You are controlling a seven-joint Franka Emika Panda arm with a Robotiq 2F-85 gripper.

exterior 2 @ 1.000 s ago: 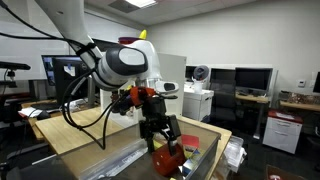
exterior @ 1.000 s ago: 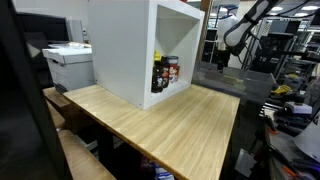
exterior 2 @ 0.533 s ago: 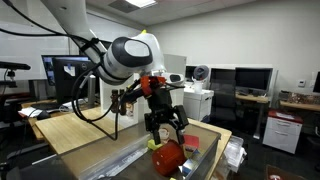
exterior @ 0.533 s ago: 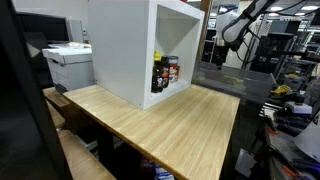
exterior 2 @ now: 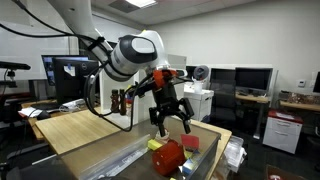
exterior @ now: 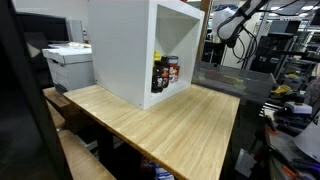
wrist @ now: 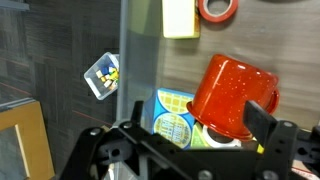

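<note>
**Open gripper parked over a red mug: here's what worries me**

The gripper (exterior 2: 173, 121) hangs in the air with its jaws spread as wide as they go, and there's nothing between them. The red mug (exterior 2: 168, 157) sits right below it, apart from it, inside a clear tray (exterior 2: 128, 160) at the end of the wooden table (exterior: 170, 118).

In the wrist view the red mug (wrist: 232, 95) rests beside a printed card (wrist: 173, 122). A yellow block (wrist: 181, 18) and a red tape roll (wrist: 217, 9) lie a bit further off.

What could go wrong, in my opinion:
- The mug is round and glossy, so a pinch that lands off-centre could squirt it sideways into the yellow block.
- The card beside it looks slick, so a nudge might slide the mug onto it instead of seating it between the fingers.
- The tray wall stands near, and a finger coming down wide could clip it.
- I can't tell if the mug is upright or tipped (the wrist angle is awkward), and a wrong guess there means grabbing the handle side badly.

Pose: the arm (exterior 2: 128, 55) reaches out over the table, its wrist bent so the gripper points down, turned a little off square to the tray.
</note>
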